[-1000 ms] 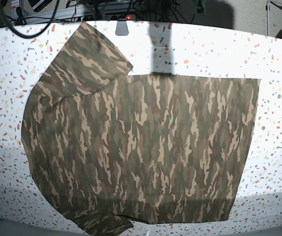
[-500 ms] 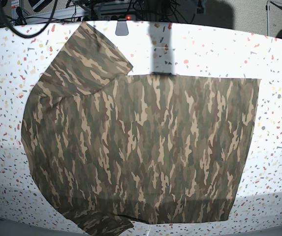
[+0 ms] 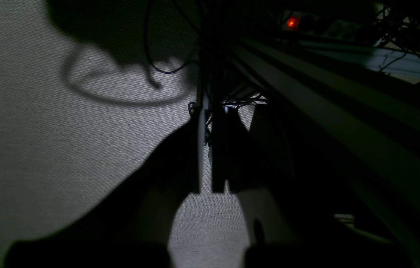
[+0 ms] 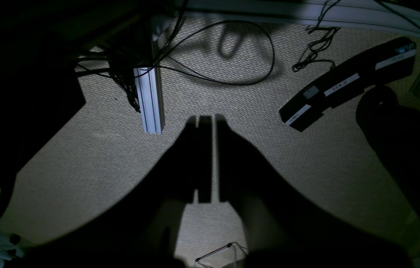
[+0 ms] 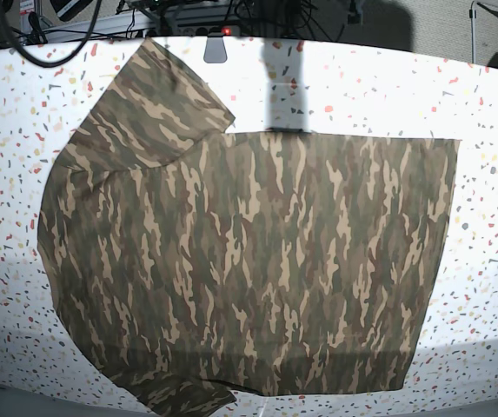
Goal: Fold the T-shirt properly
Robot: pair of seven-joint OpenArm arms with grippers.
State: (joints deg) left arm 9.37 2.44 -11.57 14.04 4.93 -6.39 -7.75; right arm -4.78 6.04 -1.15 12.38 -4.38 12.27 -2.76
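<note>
On the speckled table (image 5: 492, 104), T-shirt (image 5: 249, 261) unmoved, flat, left end effector (image 3: 205, 156) and right end effector (image 4: 210, 160) clenched, empty.

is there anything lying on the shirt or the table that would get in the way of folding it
Nothing visible does. The T-shirt lies spread flat on the speckled table with nothing on top of it, and the bare table around it shows no loose things. Neither gripper appears in the base view; both wrist cameras show floor and cables.
</note>
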